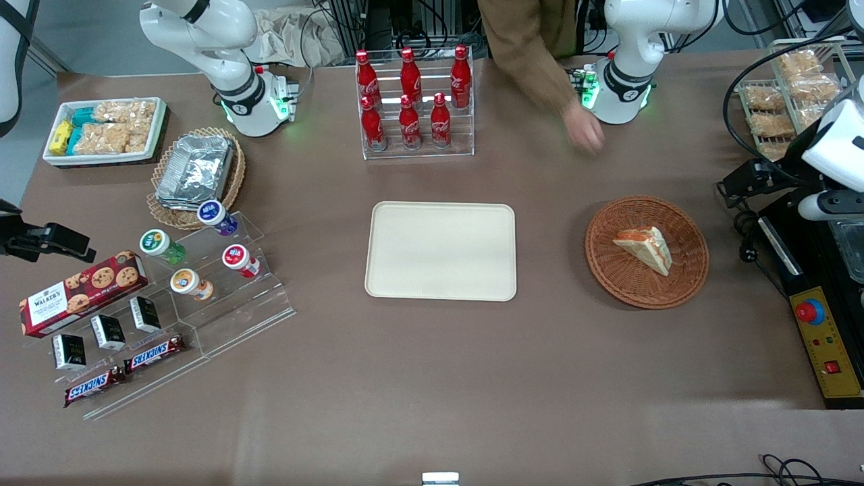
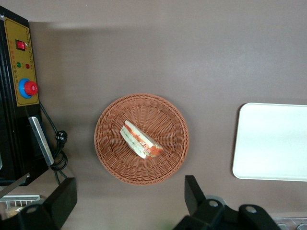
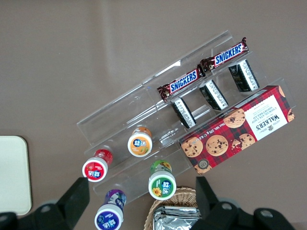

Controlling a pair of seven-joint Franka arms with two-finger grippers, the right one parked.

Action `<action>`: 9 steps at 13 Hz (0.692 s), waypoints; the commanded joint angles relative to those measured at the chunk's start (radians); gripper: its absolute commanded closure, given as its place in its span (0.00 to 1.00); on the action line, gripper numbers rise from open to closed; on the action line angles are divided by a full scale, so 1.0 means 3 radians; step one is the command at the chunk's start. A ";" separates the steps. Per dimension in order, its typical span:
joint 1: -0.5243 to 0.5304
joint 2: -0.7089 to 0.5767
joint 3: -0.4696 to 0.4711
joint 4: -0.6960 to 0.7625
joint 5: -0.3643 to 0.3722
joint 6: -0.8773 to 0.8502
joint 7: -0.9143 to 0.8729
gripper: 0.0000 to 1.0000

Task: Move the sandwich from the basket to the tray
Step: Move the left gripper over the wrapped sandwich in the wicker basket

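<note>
The sandwich (image 1: 644,248) lies on its side in the round basket (image 1: 646,290), near its middle. The basket sits on the table beside the tray (image 1: 440,251), apart from it, toward the working arm's end. The gripper (image 2: 127,201) hangs high above the basket, fingers (image 2: 61,199) spread wide, probably well clear of the sandwich.

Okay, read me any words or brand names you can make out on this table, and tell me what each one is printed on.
"SNICKERS": two bars on the clear stand.
"WALKER'S": red tartan cookie box.
Coca-Cola script: red bottles, only partly legible.
Cup lids, small black boxes, yellow control panel: print too small to read.
Sandwich, basket, tray: no text.
Tool, open, above the basket: no text.
</note>
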 commanded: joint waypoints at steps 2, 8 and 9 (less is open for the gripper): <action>-0.0008 0.0038 0.0007 0.0089 -0.0012 -0.0037 0.0009 0.00; -0.0018 0.0013 -0.0059 -0.0125 -0.0042 -0.0144 -0.1660 0.00; -0.0018 -0.0008 -0.0060 -0.0222 -0.0042 -0.0144 -0.1825 0.00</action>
